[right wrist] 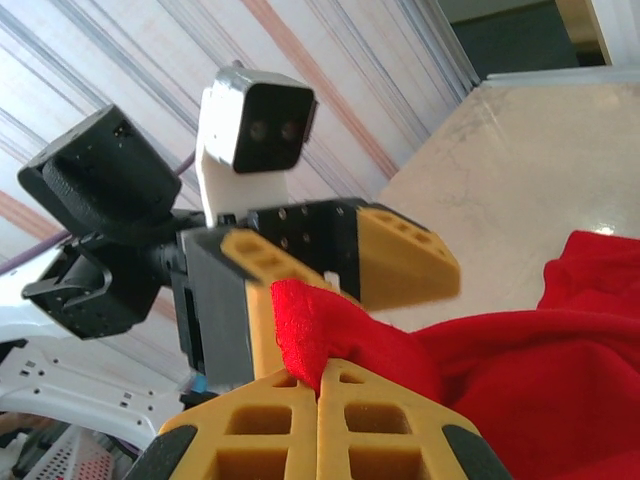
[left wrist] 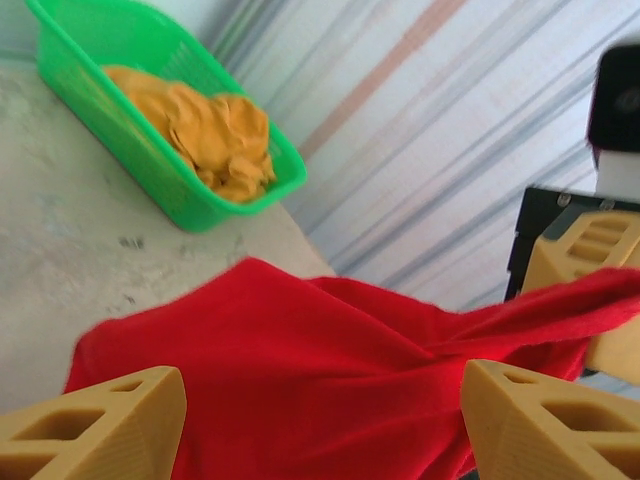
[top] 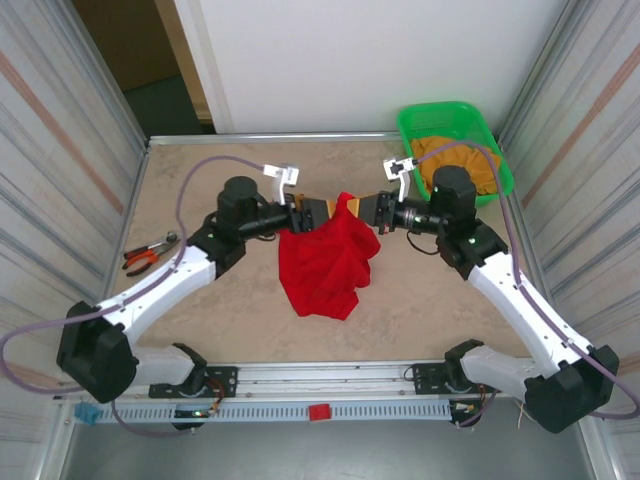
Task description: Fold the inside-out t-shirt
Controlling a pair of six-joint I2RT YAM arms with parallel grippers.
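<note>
The red t-shirt (top: 325, 265) hangs bunched at the table's middle, its top corner lifted between the two grippers and its lower part draped down toward the tabletop. My right gripper (right wrist: 318, 375) is shut on a fold of the t-shirt (right wrist: 520, 380) at its upper edge. My left gripper (left wrist: 325, 410) is open, its tan fingers (left wrist: 110, 425) spread wide with the t-shirt (left wrist: 300, 370) lying between and beyond them. In the top view the left gripper (top: 335, 208) and the right gripper (top: 362, 212) face each other tip to tip.
A green basket (top: 455, 112) holding an orange-yellow cloth (top: 455, 160) stands at the back right corner. Orange-handled pliers (top: 150, 252) lie near the left edge. Striped walls close in both sides of the table.
</note>
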